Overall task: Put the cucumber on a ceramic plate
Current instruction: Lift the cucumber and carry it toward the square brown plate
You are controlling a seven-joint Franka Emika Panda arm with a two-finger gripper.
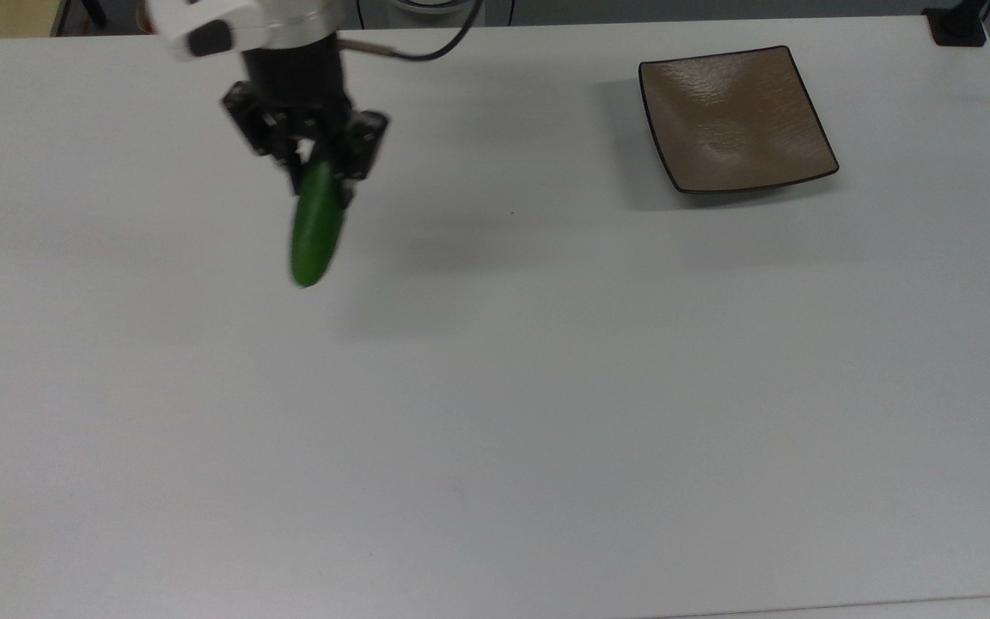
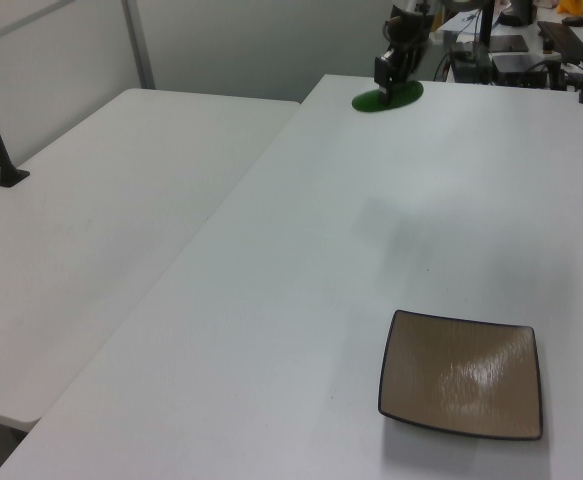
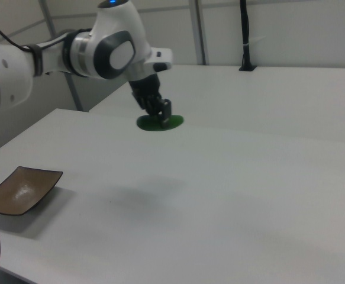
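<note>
The dark green cucumber hangs in the air above the white table, held near its middle by my gripper, which is shut on it. It shows too in the left view as the cucumber below the gripper, and in the right view as the cucumber under the gripper. The square brown ceramic plate lies bare far to the top view's right; the plate is near the left view's bottom, and the plate is at the right view's left.
The white table carries a faint shadow under the cucumber. A second white table adjoins it on the left view's left. A black clamp sits at the top view's far right corner. A black cable trails from the wrist.
</note>
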